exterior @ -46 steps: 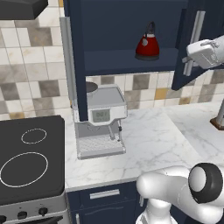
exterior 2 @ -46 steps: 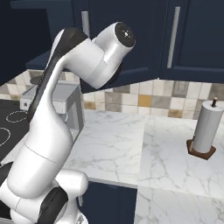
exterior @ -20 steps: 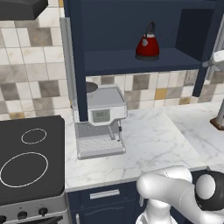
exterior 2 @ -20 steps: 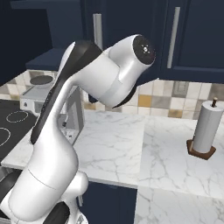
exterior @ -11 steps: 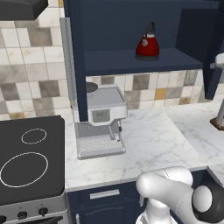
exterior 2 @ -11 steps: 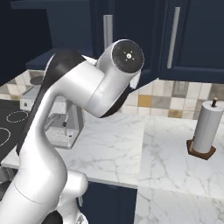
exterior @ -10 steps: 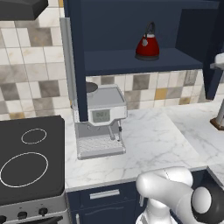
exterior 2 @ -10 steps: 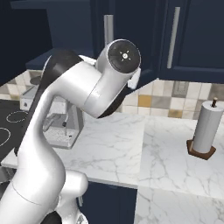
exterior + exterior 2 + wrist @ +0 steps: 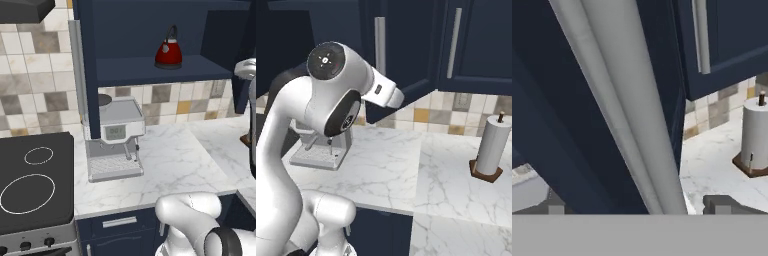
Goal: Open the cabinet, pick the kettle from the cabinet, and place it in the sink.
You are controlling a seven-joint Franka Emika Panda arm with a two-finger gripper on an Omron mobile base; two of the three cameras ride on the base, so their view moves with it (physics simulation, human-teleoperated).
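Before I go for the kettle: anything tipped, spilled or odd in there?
Nothing stands out. The kettle stands upright on the open cabinet shelf, nothing spilled around the coffee machine, and the paper towel roll is upright. The hand straddles the door's bar handle, open.

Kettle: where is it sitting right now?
In the left base view the kettle stands on the shelf of the open cabinet, up and right of the coffee machine.

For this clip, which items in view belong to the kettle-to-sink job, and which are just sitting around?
Job items:
- cabinet, doors open
- kettle, red, on the cabinet shelf
- gripper, open, astride a door's bar handle

Just sitting around:
- coffee machine
- cooktop
- paper towel roll on its stand
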